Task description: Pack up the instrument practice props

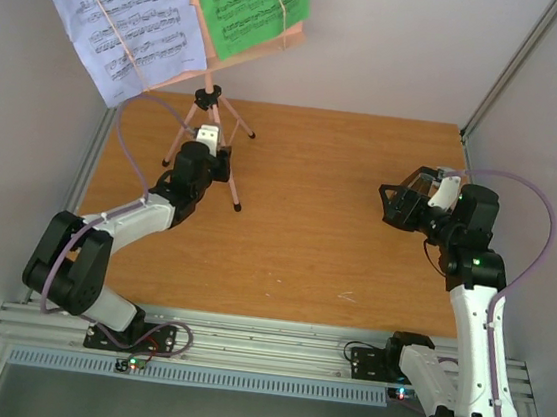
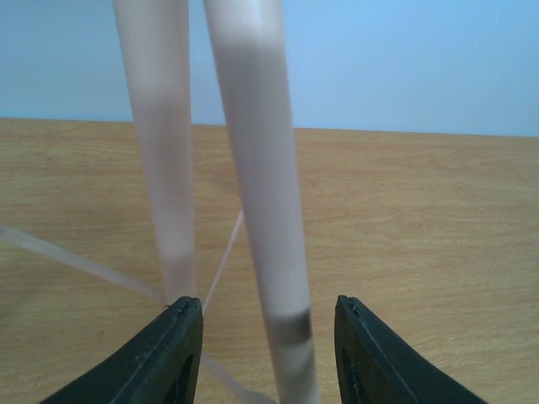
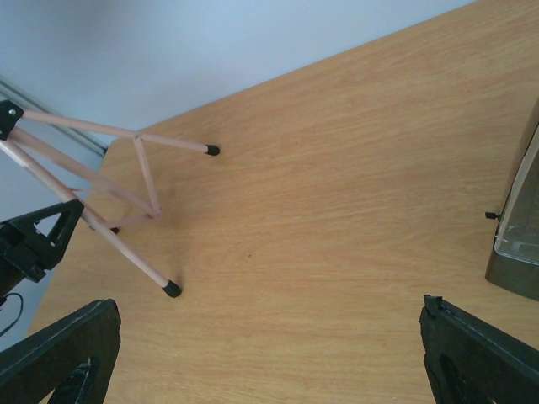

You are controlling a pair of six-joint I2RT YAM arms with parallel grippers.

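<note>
On the left gripper (image 2: 268, 337), jaws apart, straddling one pink tube (image 2: 257, 168) of the stand (image 1: 208, 95); a gap on both sides, narrower toward the right-hand finger. Second tube (image 2: 160, 151) ahead of the left-hand finger, outside the gap. White sheet (image 1: 120, 9) and green sheet (image 1: 251, 4) up on the desk, well apart from both jaws. On the right gripper (image 3: 265, 307), jaws wide apart over bare table (image 3: 337, 168), nothing between; metronome (image 3: 515, 244) ahead of the right-hand finger, outside the gap.

I see a pale pink stand (image 1: 208, 96), one white sheet (image 1: 120, 9) and one green sheet (image 1: 249, 4), both black-printed. The table (image 1: 327, 224) shows light wood grain.
</note>
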